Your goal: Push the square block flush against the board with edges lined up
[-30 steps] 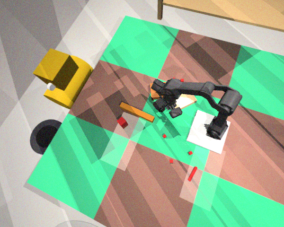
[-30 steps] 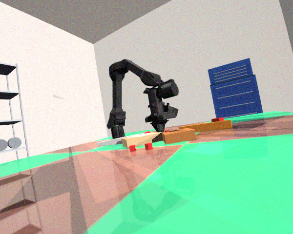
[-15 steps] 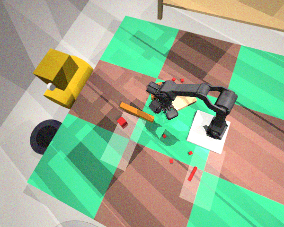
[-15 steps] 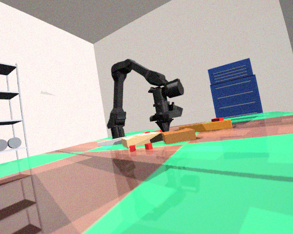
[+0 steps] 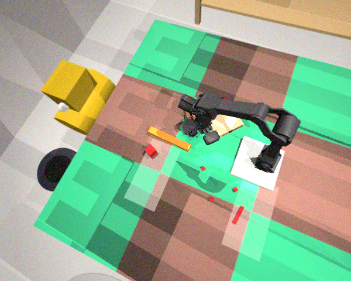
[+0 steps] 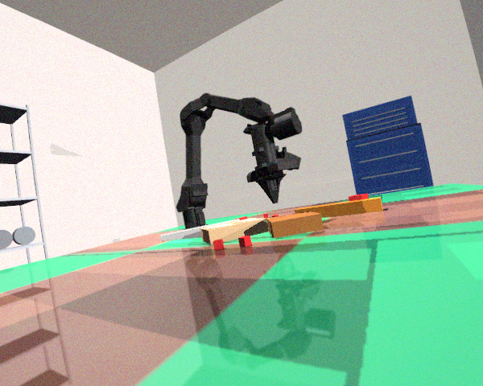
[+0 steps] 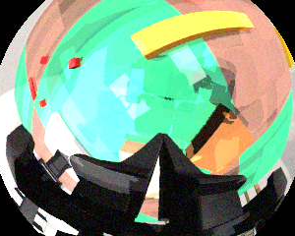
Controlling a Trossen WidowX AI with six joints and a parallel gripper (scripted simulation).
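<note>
The orange square block point(image 5: 189, 115) point(image 6: 295, 224) point(image 7: 226, 148) lies flat, partly under the arm in the top view. The pale wooden board point(image 5: 220, 128) point(image 6: 223, 233) point(image 7: 130, 147) lies beside it, towards the robot's base; the arm and fingers cover part of it. In the exterior view their near ends appear close together, but whether they touch cannot be told, as the arm and fingers hide the space between them in the other views. My gripper point(image 6: 274, 202) point(image 7: 162, 136) is shut and empty, pointing down, with its tips raised above the tops of both parts.
A long orange bar point(image 5: 169, 139) point(image 6: 341, 207) point(image 7: 192, 30) lies beyond the gripper, with a red block point(image 5: 150, 150) point(image 6: 358, 196) beside it. Small red cubes point(image 5: 203, 168) point(image 6: 218, 244) and a red stick point(image 5: 238, 215) lie around. A white plate point(image 5: 242, 157) is under the arm's base.
</note>
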